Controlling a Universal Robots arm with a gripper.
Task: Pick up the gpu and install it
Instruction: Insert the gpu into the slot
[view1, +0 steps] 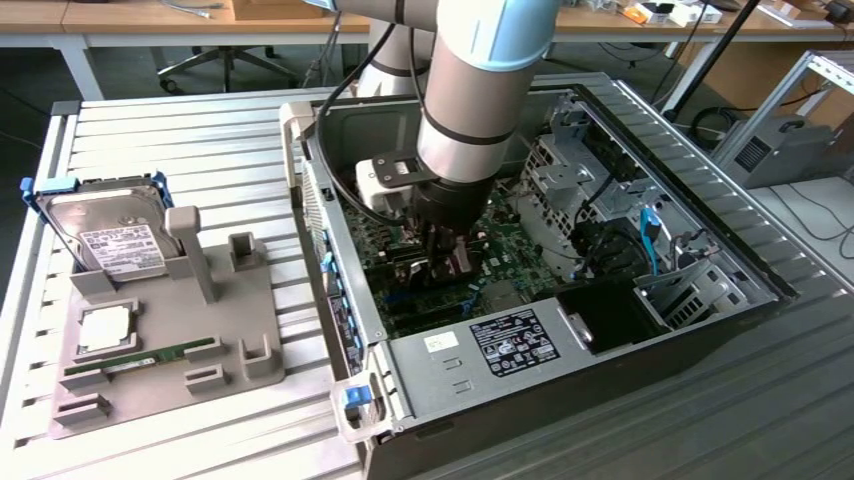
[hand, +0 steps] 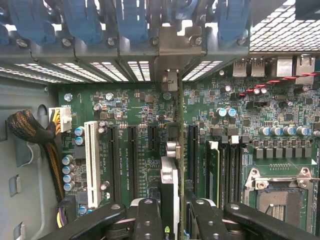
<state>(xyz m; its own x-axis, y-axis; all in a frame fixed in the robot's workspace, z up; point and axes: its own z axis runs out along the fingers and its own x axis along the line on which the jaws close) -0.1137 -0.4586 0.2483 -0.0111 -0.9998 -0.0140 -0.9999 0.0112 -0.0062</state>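
gripper (hand: 172, 220): fingers closed on the gpu (hand: 172, 170)
gpu: on edge, down among the motherboard (hand: 260, 130) slots
arm (view1: 467, 110): reaching into the case (view1: 694, 290)

Exterior view: camera set high and off the arm, looking steeply down across a slatted aluminium table (view1: 174, 120). It stands well back, taking in the whole open computer case (view1: 627, 330), the grey parts holder (view1: 160, 330) on the exterior view's left, and the arm's lower links (view1: 474, 100).

Wrist view: camera rides on the wrist, close in, looking along the gripper (hand: 175, 210) straight at the motherboard (hand: 145, 105) inside the case, with the rear slot brackets (hand: 172, 47) beyond.

Shared ground: the motherboard (view1: 514, 245) and the case interior beneath the arm.
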